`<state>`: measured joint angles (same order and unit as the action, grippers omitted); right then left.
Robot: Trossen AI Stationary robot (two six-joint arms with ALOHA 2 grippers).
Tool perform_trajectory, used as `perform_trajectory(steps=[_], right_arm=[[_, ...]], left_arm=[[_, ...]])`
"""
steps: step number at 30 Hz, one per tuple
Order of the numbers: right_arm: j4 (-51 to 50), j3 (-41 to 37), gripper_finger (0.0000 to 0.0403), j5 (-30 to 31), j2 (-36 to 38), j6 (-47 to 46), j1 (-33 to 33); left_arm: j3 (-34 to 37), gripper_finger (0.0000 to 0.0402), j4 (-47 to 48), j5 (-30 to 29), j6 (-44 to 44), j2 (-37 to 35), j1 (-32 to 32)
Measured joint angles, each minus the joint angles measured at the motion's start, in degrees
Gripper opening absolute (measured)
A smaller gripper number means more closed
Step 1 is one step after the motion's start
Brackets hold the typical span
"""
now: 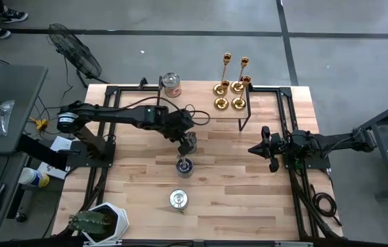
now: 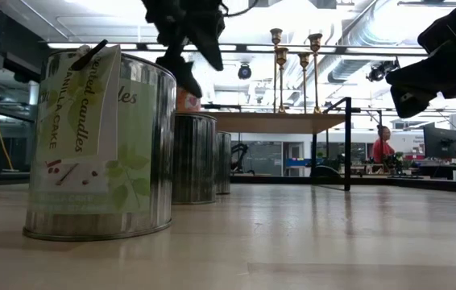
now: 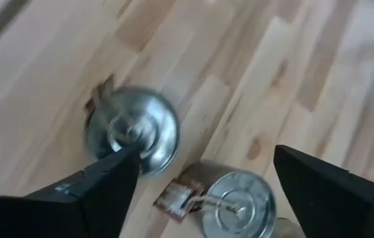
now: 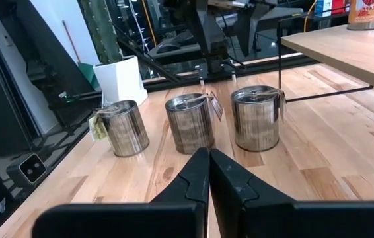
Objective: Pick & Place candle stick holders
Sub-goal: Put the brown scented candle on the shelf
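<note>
Right now three squat silver tins stand in a line down the middle of the table: the near tin (image 4: 120, 127) by the front edge, the middle tin (image 1: 184, 166) and the far tin (image 4: 256, 118) just beyond it. In the right wrist view they stand upright, apart from one another, each with a small paper tag. A fourth tin is not visible for certain. The gold candlesticks (image 1: 232, 85) stand clustered on a raised wooden shelf (image 1: 276, 96) at the table's far side, next to a red-labelled can (image 1: 171, 84).

The left gripper (image 1: 187, 145) hangs over the middle and far tins, its fingers spread wide and holding nothing; its wrist view looks down on two tin lids between the dark fingers. The middle tin stands free on the wood, so it appears just set down. The right gripper (image 1: 261, 149) waits well to the right, above the table's right side, its fingers pressed together and empty.

As a judgement, the tins look largely laid out, while the candlesticks seem untouched on their shelf, so perhaps half the work is left.
</note>
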<state>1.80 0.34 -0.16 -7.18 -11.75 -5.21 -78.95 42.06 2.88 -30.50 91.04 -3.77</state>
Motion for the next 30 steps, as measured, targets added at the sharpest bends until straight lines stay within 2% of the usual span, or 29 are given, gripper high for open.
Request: perform_trajectory(steps=[5, 10, 18, 22, 27, 30], right_arm=[[-0.04, -0.02, 0.0004, 0.00, 0.00, 0.00, 0.00], [-0.04, 0.00, 0.0004, -0.01, 0.00, 0.00, 0.02], [-0.04, 0.00, 0.0004, -0.02, 0.00, 0.00, 0.01], [-0.02, 0.00, 0.0004, -0.01, 0.00, 0.00, 0.01], [-0.02, 0.00, 0.0004, 0.00, 0.00, 0.00, 0.02], [-0.01, -0.02, 0.0004, 0.00, 0.00, 0.00, 0.00]], left_arm=[[-0.60, 0.0375, 0.11, -1.85, -4.56, 0.96, -0.39], [-0.60, 0.0393, 1.08, -3.00, -4.42, 0.96, -0.37], [-0.60, 0.0395, -0.13, 1.67, -0.79, 0.96, -0.36], [-0.60, 0.0395, 0.91, 2.01, -1.55, 0.96, -0.37], [-0.76, 0.0395, 5.55, -1.63, -6.04, 2.41, -0.35], [-2.90, 0.0395, 11.42, -3.00, -8.38, 4.68, -0.35]])
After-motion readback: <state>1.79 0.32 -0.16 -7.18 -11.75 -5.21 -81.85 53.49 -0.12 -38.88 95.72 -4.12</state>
